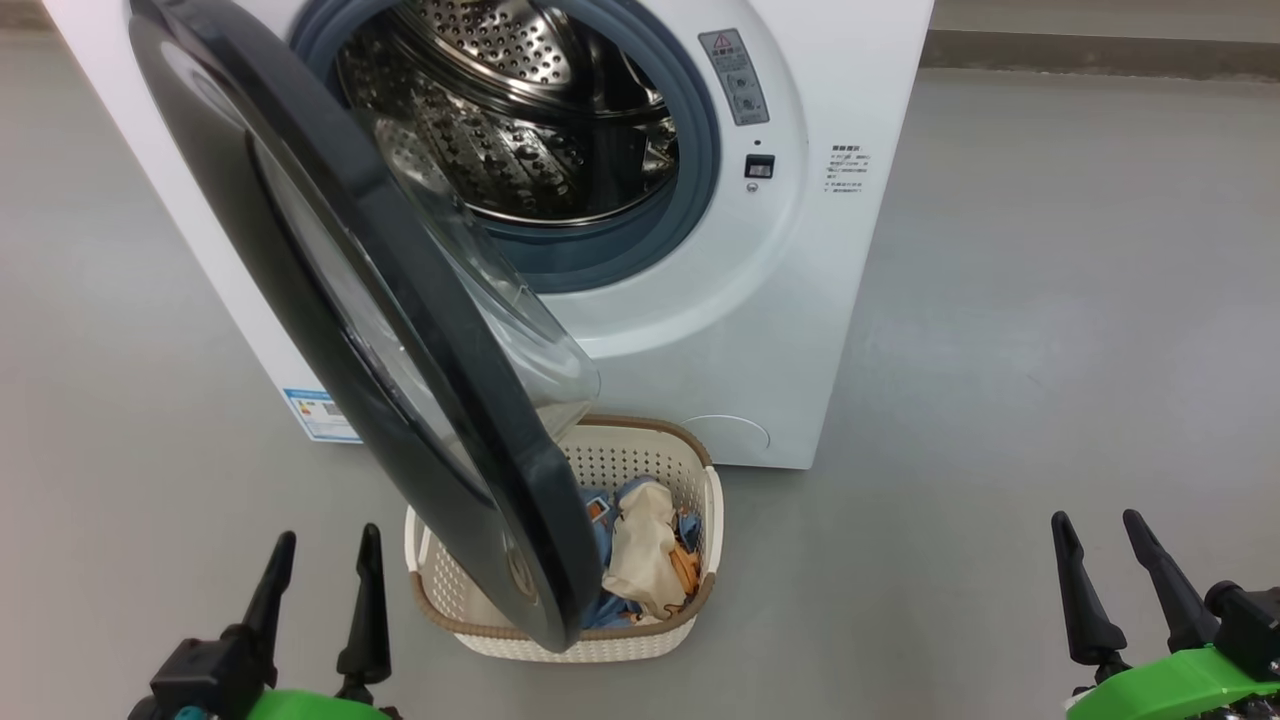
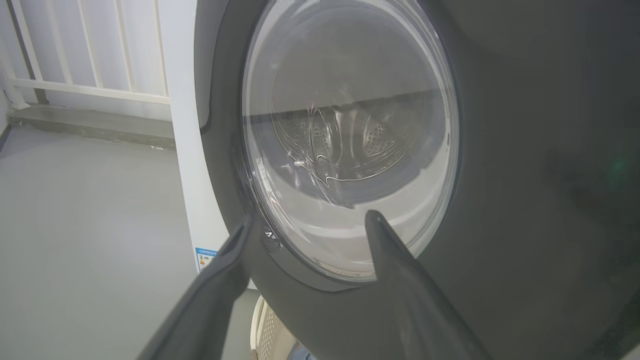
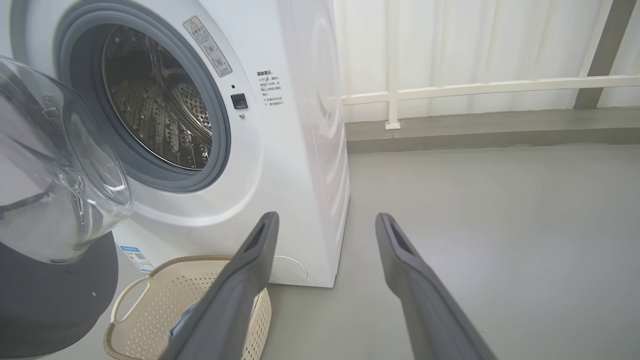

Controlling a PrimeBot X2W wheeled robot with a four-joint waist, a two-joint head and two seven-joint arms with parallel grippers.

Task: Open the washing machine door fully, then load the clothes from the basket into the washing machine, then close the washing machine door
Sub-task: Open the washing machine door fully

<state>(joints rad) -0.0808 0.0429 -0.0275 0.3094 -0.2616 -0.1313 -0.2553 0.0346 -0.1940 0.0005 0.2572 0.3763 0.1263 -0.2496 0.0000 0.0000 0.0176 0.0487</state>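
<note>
Our left gripper [image 1: 329, 535] sits at seven o'clock in the head view, its two dark fingers spread with nothing between them. Our right gripper [image 1: 1095, 518] sits at five o'clock, likewise spread and empty, over the grey floor [image 1: 1000, 350].

At twelve o'clock we see the washing machine [image 1: 800, 250], its steel drum [image 1: 500, 120] exposed inside the grey-blue seal [image 1: 690, 170]. The washing machine door [image 1: 380, 330] stands swung out from the machine's left side, running from eleven o'clock down to six, with its clear bulging window turned toward the drum opening. From our head view, its lower edge hides the left part of the basket [image 1: 712, 510], which stands on the floor at six o'clock, just in front of the machine.

The clothes [image 1: 640, 550] lie inside the basket, a cream piece over light blue fabric with orange bits showing.

In the left wrist view our fingers point at the door's outer face. In the right wrist view they point past the machine's right corner toward the floor.
</note>
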